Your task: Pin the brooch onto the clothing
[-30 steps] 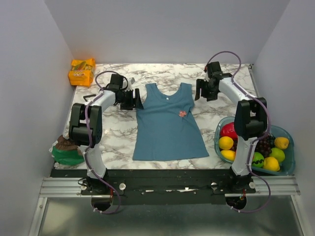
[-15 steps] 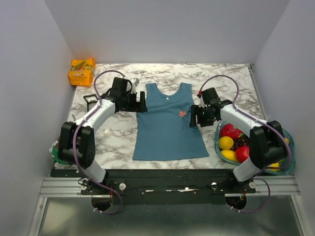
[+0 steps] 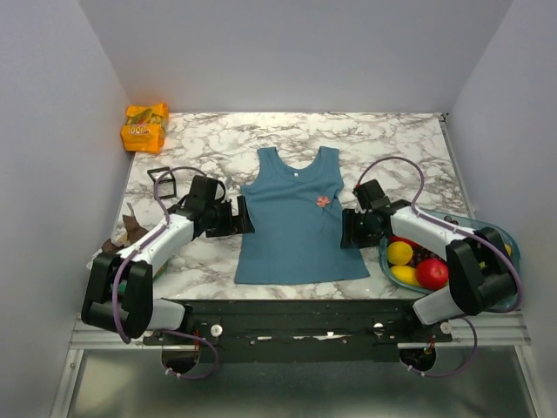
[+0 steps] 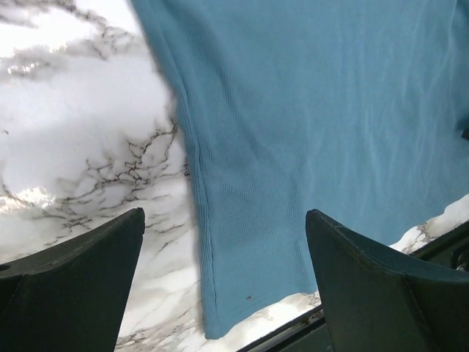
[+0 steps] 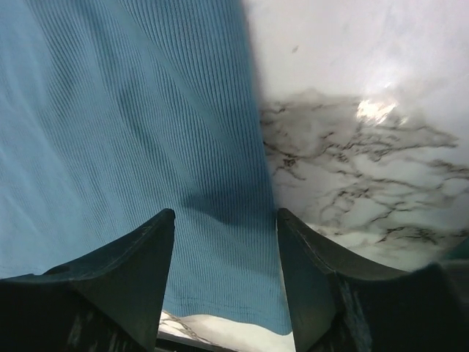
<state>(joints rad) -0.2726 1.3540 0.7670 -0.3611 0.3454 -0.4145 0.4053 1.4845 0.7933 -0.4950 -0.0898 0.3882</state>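
Shows the brooch [image 3: 323, 201] sitting on the chest of the tank top [image 3: 291, 235], centre frame, apparently pinned. Finds the left gripper [image 3: 241, 216] spread wide at the top's left edge and the right gripper [image 3: 346, 229] parted at its right edge, both empty, likely poised to steady the cloth.

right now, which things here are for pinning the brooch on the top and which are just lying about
For the job: brooch, blue tank top.
Lying about: orange snack pack, small black-framed box, bowl of fruit, brown scrap at the left edge.
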